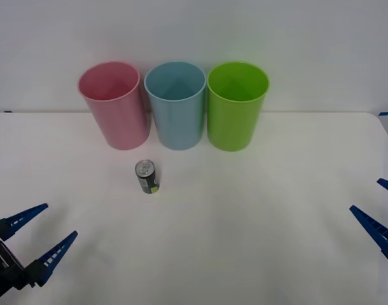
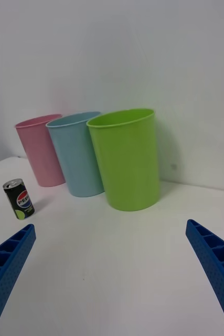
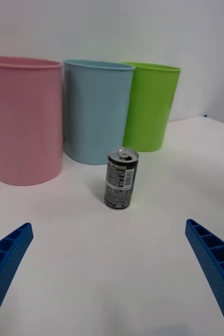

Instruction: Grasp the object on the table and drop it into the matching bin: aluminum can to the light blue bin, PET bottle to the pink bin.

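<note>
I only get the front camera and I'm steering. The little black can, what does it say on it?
Observer: The right wrist view shows a round red, white and blue logo reading PEPSI on the can, with a yellow-green spot below it.
Operator: What's on its other side?
Observer: The left wrist view shows a white panel of small print on the can, too small to read.
Operator: Is my left gripper pointing at it?
Observer: Yes. The can stands well ahead of the open fingers of the left gripper, in front of the gap between the pink bin and the light blue bin.
Operator: And my right one?
Observer: The right gripper is open and faces the green bin; the can is off to one side.
</note>
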Controlling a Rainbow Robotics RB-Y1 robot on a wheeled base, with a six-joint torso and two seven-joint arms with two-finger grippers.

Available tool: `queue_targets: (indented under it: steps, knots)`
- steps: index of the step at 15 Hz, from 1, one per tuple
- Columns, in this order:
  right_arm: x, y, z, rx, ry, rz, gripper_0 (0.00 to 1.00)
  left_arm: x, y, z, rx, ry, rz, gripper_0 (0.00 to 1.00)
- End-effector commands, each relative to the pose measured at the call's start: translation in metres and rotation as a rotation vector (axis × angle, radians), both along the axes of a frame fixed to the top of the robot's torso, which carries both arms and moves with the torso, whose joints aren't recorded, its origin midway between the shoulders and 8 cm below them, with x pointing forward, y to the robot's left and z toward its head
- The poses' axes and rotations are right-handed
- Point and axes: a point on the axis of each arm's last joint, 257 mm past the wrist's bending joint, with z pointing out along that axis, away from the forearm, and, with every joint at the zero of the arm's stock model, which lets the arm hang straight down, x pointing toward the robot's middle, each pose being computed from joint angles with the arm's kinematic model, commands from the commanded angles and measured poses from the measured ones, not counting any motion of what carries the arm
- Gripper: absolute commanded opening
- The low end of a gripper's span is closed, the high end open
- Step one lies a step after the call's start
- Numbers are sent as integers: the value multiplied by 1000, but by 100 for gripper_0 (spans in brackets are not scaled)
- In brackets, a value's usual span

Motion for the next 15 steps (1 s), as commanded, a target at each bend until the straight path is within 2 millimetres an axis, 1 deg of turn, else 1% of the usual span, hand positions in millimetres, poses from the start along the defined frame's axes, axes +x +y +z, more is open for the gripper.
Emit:
queue_targets:
  steps: [1, 8, 13, 15]
  knots:
    - [0, 0, 0, 0, 0, 0, 100, 19, -19, -10, 26, 12, -9, 100]
    - [0, 0, 0, 0, 0, 0, 100, 65, -56, -39, -13, 47, -28, 100]
    - [0, 0, 0, 0, 0, 0, 100, 108, -78, -43, -31, 43, -50, 100]
    - [0, 0, 0, 0, 0, 0, 100, 122, -86, -50, -15, 50, -54, 100]
